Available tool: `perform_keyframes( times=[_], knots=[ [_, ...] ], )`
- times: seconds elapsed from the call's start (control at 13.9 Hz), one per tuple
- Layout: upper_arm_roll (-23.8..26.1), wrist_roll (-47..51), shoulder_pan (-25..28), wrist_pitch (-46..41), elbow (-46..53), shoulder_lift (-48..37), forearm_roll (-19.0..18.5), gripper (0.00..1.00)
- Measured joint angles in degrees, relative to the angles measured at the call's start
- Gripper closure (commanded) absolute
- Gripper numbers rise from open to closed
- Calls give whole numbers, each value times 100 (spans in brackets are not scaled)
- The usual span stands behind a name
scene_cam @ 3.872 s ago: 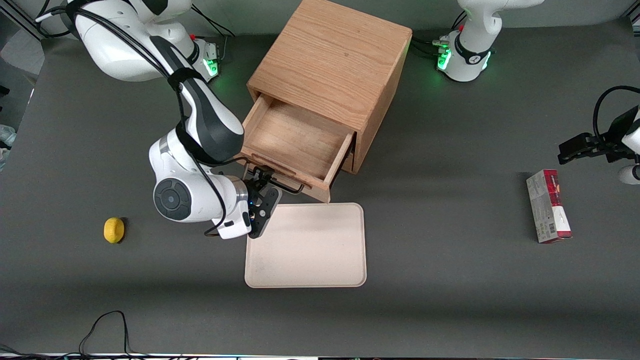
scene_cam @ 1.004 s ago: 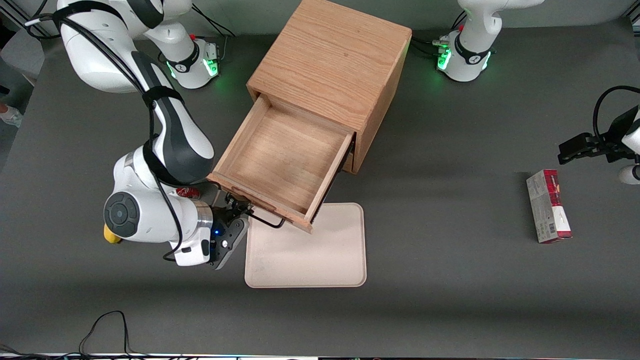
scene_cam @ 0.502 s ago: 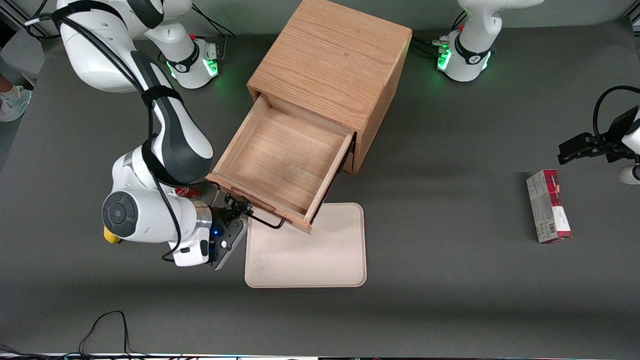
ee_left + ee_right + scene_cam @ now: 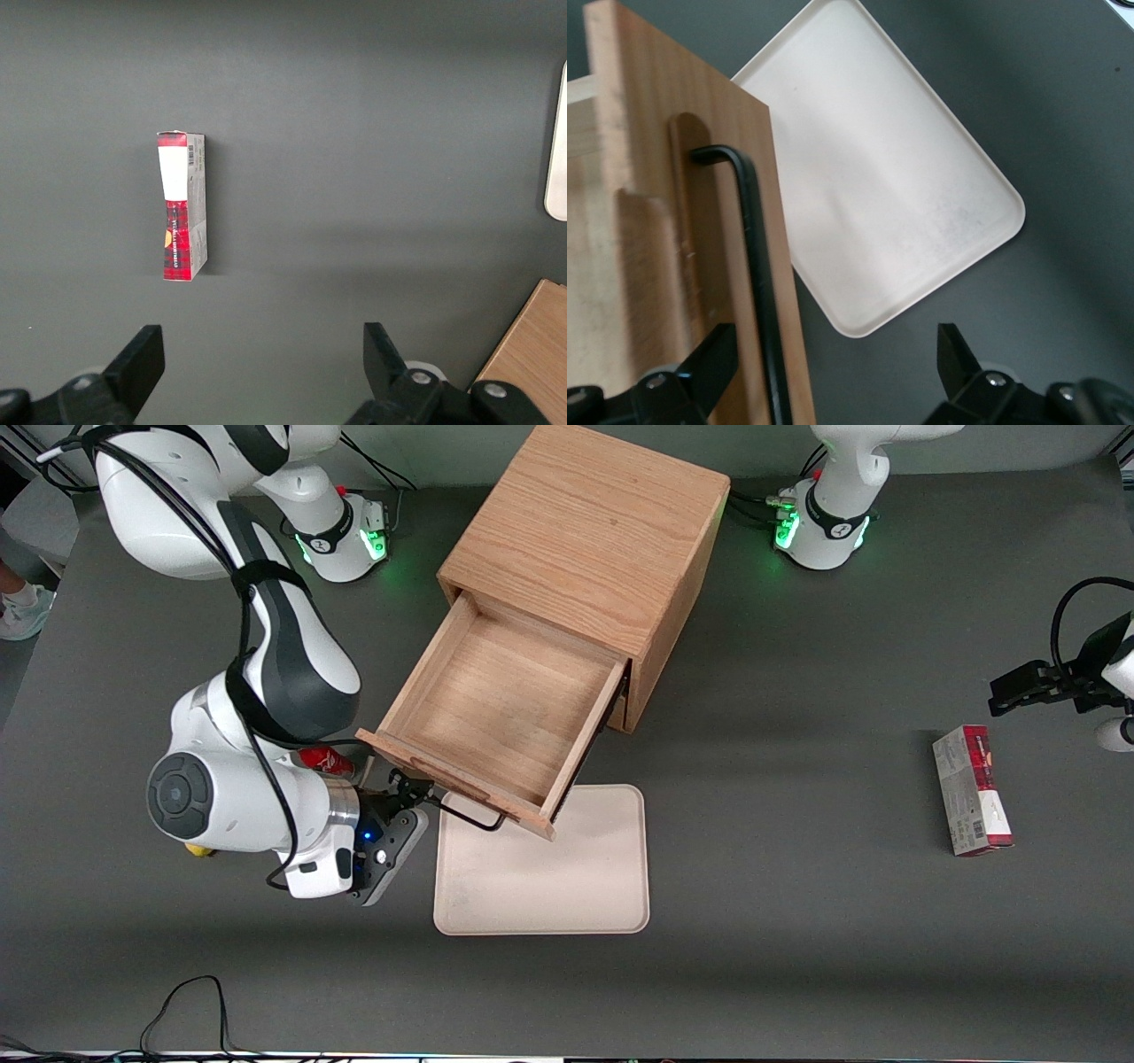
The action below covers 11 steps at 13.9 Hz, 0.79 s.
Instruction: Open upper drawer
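Light oak upper drawer (image 4: pixel 496 700), black handle (image 4: pixel 757 266), cream tray (image 4: pixel 567 868), black gripper (image 4: pixel 409 793)

One cabinet (image 4: pixel 592 531), one tray (image 4: pixel 567 877), one carton (image 4: pixel 971 790).

Pulled upper drawer (image 4: pixel 496 708) much farther out of cabinet (image 4: pixel 589 558). My gripper (image 4: pixel 409 790) let go of handle (image 4: pixel 461 812), fingers now spread, backing away.

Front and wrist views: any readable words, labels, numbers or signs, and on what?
None readable.
Red and white box: barcode and print too small.
Red item beside the upper drawer: white marking illegible.
Hand at the handle: no text.
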Motion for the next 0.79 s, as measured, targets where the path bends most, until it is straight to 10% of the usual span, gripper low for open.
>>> perform_keyframes(
  times=[0.79],
  knots=[
    [-1167, 0, -68, -1587, -994, -1909, -164, 0]
  ],
)
